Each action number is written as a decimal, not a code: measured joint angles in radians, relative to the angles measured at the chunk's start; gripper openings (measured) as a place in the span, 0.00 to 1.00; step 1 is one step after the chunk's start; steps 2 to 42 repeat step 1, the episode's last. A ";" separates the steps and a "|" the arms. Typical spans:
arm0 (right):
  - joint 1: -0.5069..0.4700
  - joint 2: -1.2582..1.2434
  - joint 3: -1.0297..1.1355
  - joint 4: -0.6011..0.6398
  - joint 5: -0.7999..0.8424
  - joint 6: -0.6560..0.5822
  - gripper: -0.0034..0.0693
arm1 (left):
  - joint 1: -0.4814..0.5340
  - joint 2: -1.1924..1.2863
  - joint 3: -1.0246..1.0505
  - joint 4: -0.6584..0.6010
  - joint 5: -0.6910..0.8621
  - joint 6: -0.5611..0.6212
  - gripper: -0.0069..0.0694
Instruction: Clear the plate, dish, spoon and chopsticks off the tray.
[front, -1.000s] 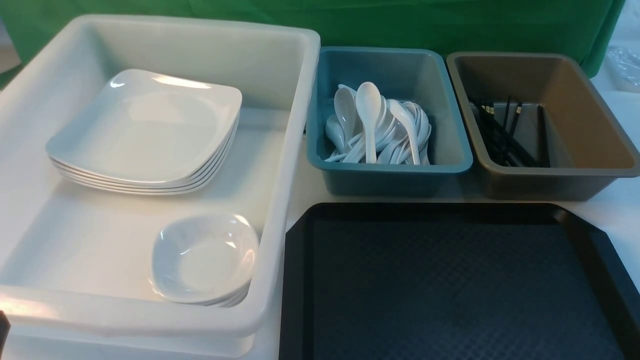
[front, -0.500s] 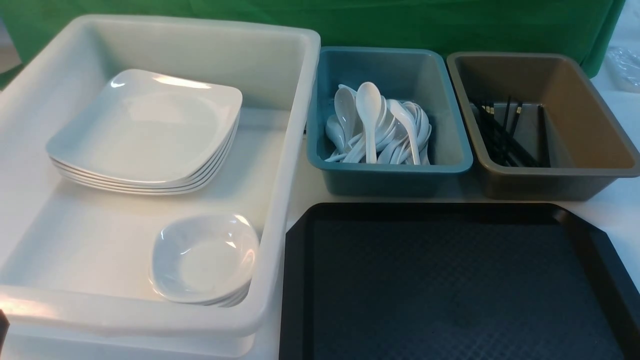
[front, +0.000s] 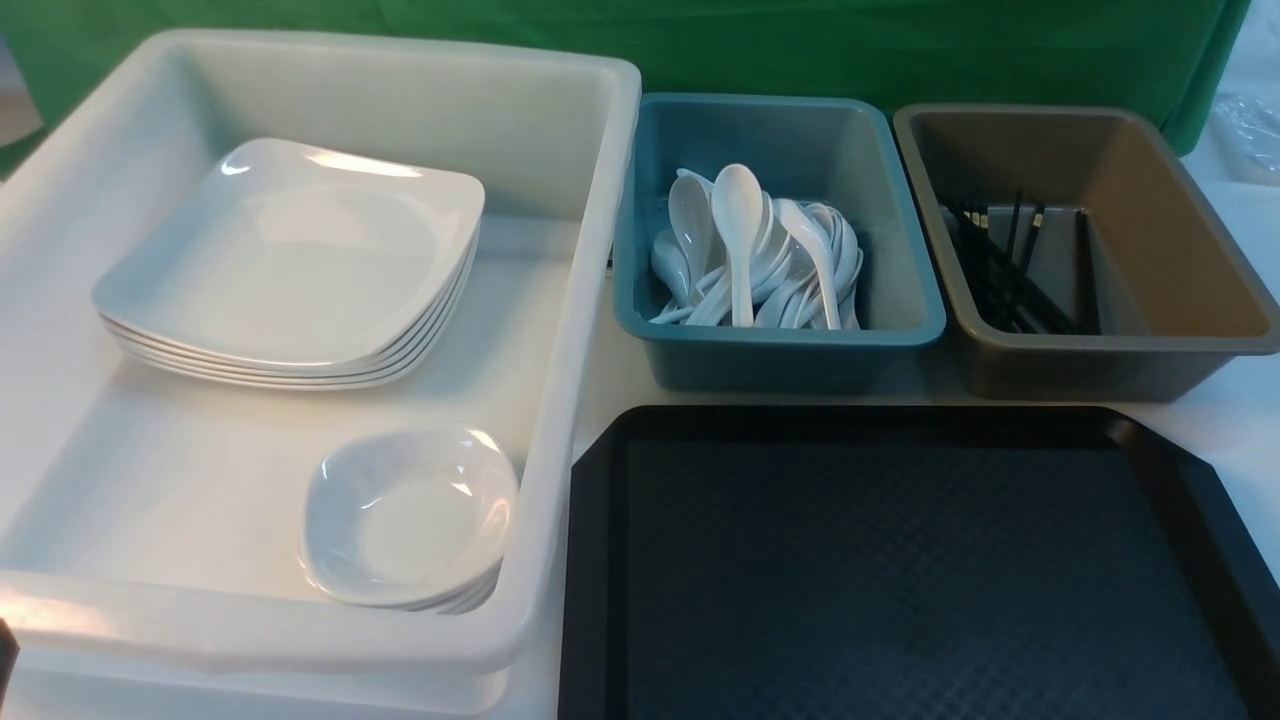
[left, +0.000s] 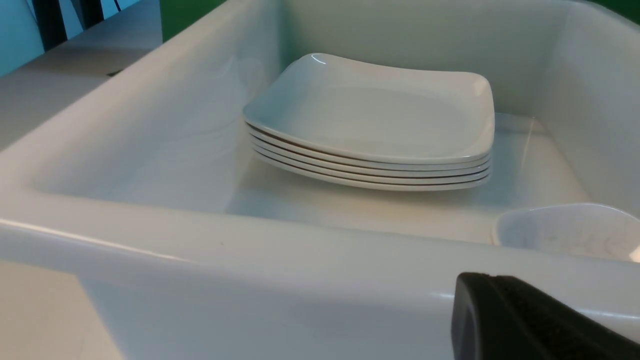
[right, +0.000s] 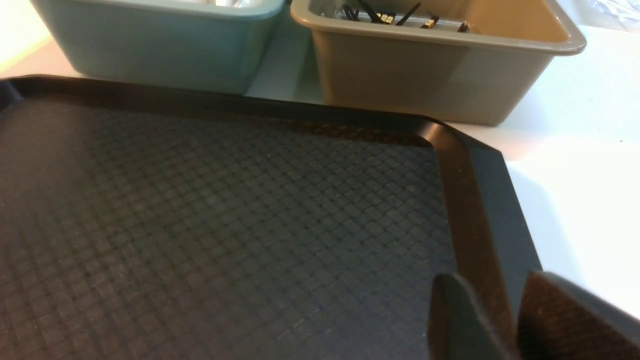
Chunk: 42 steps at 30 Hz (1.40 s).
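Note:
The black tray (front: 900, 560) lies at the front right with nothing on it; the right wrist view shows its textured floor (right: 225, 225) bare too. A stack of several large white plates (front: 290, 260) sits in the white tub, also in the left wrist view (left: 380, 115). Small white dishes (front: 410, 515) are stacked at the tub's near right corner. Several white spoons (front: 750, 255) lie in the teal bin. Black chopsticks (front: 1010, 270) lie in the brown bin. My left gripper (left: 475, 280) is shut and empty, just outside the tub's near wall. My right gripper (right: 492, 280) is open over the tray's right rim.
The white tub (front: 590, 300) fills the left half of the table. The teal bin (front: 780, 350) and brown bin (front: 1100, 365) stand side by side behind the tray. A green cloth (front: 800, 40) hangs at the back. White tabletop (right: 575, 175) lies right of the tray.

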 joint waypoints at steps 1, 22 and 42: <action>0.000 0.000 0.000 0.000 0.000 0.000 0.37 | 0.000 0.000 0.000 -0.001 0.000 0.000 0.11; 0.000 0.000 0.000 0.000 0.000 0.000 0.37 | 0.000 0.000 0.000 -0.001 0.000 0.000 0.11; 0.000 0.000 0.000 0.000 0.000 0.000 0.37 | 0.000 0.000 0.000 -0.001 0.000 0.000 0.11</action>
